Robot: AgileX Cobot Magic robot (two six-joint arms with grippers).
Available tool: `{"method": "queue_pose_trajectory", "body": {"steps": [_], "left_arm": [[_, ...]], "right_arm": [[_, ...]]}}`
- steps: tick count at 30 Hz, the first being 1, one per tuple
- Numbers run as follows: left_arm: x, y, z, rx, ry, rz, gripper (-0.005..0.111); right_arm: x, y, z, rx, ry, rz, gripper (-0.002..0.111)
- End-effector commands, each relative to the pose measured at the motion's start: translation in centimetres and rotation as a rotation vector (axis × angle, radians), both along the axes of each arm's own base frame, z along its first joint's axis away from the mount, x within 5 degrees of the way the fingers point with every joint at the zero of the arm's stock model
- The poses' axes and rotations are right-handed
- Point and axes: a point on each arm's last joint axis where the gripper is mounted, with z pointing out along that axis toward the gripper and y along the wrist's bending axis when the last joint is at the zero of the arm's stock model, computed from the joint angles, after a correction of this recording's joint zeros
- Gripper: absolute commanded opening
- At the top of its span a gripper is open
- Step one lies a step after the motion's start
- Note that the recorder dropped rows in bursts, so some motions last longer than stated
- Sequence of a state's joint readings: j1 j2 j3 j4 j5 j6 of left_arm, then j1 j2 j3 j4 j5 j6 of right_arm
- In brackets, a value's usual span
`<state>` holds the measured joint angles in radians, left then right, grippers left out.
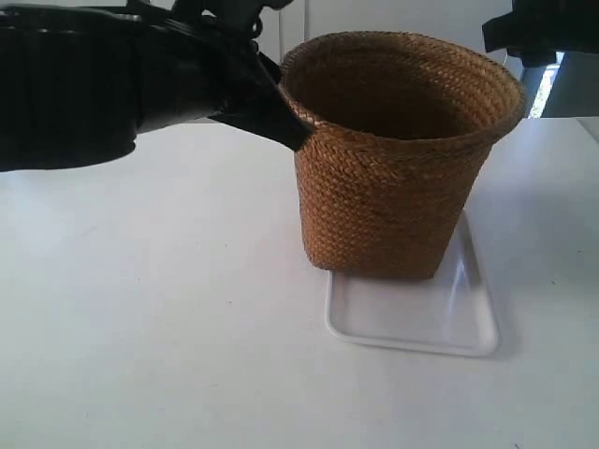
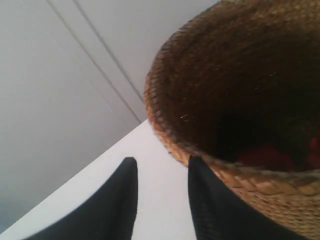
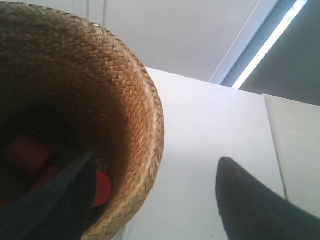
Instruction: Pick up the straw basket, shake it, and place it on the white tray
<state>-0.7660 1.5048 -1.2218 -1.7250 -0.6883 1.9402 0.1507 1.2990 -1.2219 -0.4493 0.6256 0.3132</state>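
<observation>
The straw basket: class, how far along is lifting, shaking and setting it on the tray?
Looks done: the straw basket stands upright on the white tray. In hand: the right gripper, open, is clear of its rim; the left gripper, open, sits beside the rim, gripping nothing. Left: possibly withdrawing both arms. Whether it was lifted and shaken cannot be seen.

The surface is a plain, smooth white top that fills the exterior view from the near edge to the far wall. One thing lies flat on it: the tray, set right of centre with a short end toward the camera, its low rim catching the light. The basket stands upright over the tray's far end, and its base reaches past the tray's left rim. Whether that overhanging corner touches the surface cannot be told. In the right wrist view a straight seam separates the white top from a greyer panel beside it.
</observation>
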Motion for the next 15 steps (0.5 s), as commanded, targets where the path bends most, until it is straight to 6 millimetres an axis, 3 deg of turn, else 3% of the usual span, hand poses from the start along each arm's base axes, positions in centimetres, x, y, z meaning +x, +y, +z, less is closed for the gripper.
{"method": "queue_pose_trajectory", "body": {"steps": [1, 5, 10, 15], "left_arm": [[-1.4, -1.2, 0.6, 0.013, -0.017, -0.107, 0.039], [-2.7, -1.0, 2.0, -0.001, -0.054, -0.135, 0.039], [-6.4, -0.8, 3.8, 0.006, -0.133, -0.311, 0.039], [-8.8, 0.5, 4.8, -0.024, -0.170, -0.358, 0.039]], "right_arm": [[-0.1, -0.1, 0.3, 0.009, -0.014, -0.005, 0.063], [-0.1, -0.1, 0.3, 0.009, -0.012, -0.006, 0.063], [-0.1, -0.1, 0.3, 0.008, -0.010, -0.007, 0.063], [-0.1, -0.1, 0.3, 0.009, -0.013, -0.006, 0.063]]}}
